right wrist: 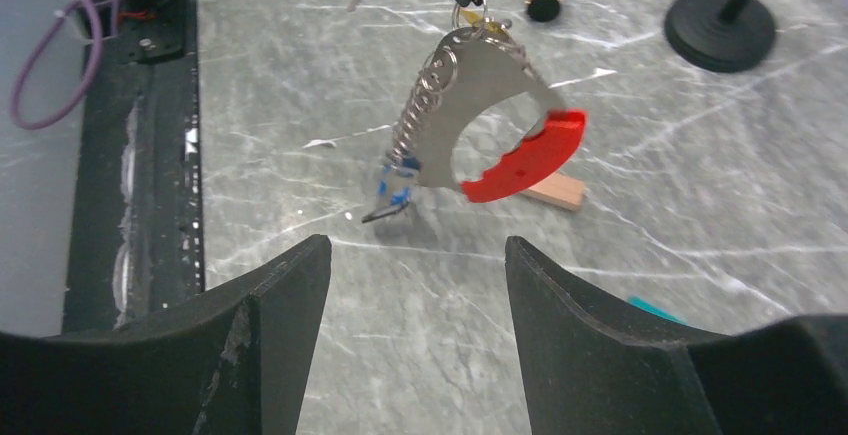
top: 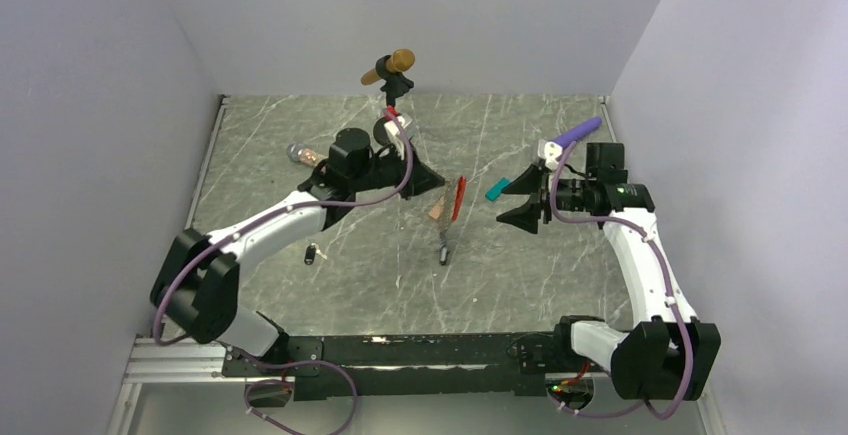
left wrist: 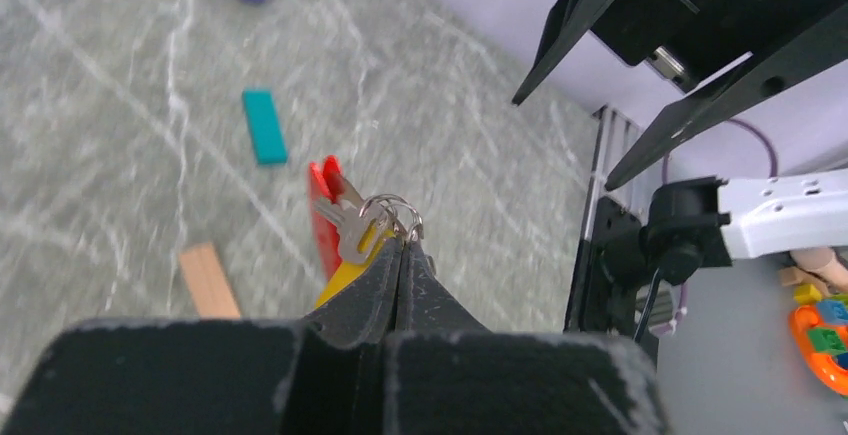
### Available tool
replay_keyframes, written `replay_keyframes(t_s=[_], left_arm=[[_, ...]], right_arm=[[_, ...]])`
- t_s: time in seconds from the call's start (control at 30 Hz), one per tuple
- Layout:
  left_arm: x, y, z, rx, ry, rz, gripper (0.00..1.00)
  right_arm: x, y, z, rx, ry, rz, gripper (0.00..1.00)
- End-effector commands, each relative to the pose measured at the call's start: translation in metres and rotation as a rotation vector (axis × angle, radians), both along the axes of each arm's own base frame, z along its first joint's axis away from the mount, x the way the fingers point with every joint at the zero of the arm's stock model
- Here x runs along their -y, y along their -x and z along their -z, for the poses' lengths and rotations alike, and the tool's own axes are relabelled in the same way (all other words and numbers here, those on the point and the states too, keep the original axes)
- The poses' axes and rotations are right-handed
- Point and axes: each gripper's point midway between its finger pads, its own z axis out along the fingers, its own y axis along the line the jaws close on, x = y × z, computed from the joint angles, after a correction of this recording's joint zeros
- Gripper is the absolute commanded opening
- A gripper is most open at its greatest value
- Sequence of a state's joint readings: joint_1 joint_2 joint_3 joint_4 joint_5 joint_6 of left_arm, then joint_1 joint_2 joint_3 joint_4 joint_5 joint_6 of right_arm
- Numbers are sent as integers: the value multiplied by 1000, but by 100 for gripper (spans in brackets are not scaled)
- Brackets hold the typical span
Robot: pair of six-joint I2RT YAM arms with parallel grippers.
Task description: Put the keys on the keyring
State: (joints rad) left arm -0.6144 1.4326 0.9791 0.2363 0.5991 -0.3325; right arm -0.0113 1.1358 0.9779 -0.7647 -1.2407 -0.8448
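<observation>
One black key (top: 313, 253) is lying on the bench (right wrist: 700, 205). The left end effector (left wrist: 403, 247), clamped closed, is holding the keyring (right wrist: 480, 85) aloft, a blue key (right wrist: 395, 190) hanging from its chain; the right end effector (right wrist: 415, 255) is facing it, spread wide, empty.

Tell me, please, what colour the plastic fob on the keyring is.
Bright red; the keyring fob shows best in the right wrist view.
</observation>
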Motion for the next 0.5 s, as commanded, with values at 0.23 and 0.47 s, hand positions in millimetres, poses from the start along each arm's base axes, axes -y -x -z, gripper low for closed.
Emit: replay_keyframes(t_s=[0.23,0.47], left_arm=[[133,20,-40,-77,300,350,0],[182,12,-49,-148,397,424,0]], right_arm=[[25,-11,-24,115,-40,86,69],[42,-17,-29,125,-55,160,69]])
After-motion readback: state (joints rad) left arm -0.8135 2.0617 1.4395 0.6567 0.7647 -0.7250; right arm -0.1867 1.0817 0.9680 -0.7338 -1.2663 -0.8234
